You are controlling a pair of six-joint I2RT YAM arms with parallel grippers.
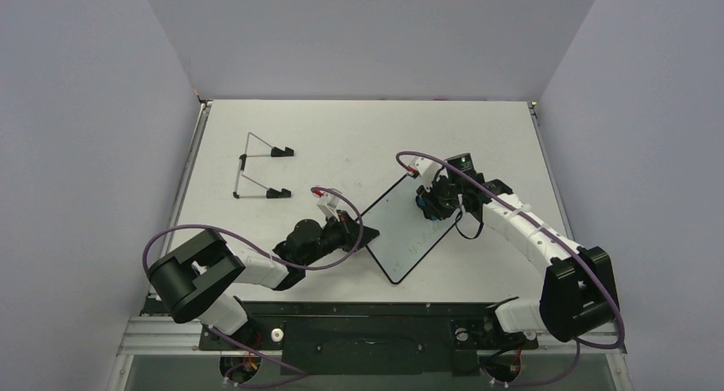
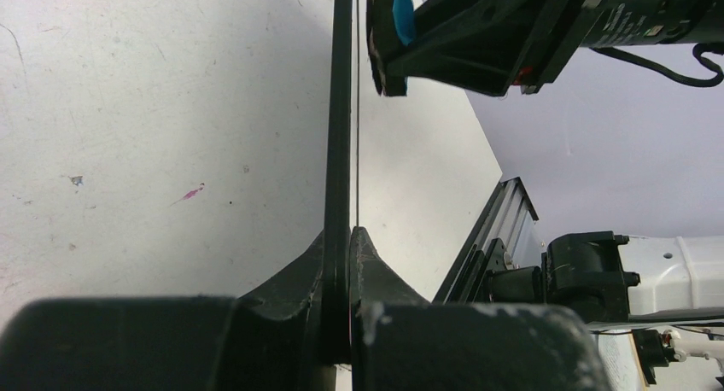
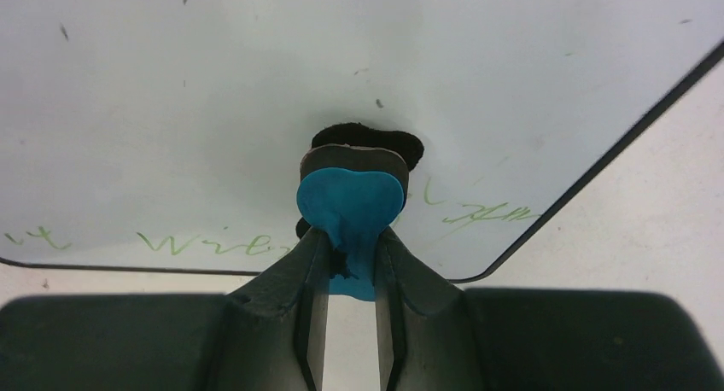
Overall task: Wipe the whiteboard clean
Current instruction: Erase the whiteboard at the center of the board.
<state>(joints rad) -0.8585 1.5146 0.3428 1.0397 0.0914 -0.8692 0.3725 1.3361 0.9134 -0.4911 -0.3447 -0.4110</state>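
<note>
White table (image 1: 359,131) underneath — left gripper (image 2: 340,246) pinches the whiteboard (image 1: 399,237) edge, right gripper (image 3: 350,246) clamps the eraser (image 3: 348,199); wiping step, seemingly — green writing (image 3: 205,242) wants sweeping next.

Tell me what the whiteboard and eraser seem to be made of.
The whiteboard looks like glossy coated plastic or enamel: smooth white sheen, thin black rim. The eraser seems soft blue foam or rubber, bulging where it is pinched, with a fuzzy black felt-like pad against the board.
</note>
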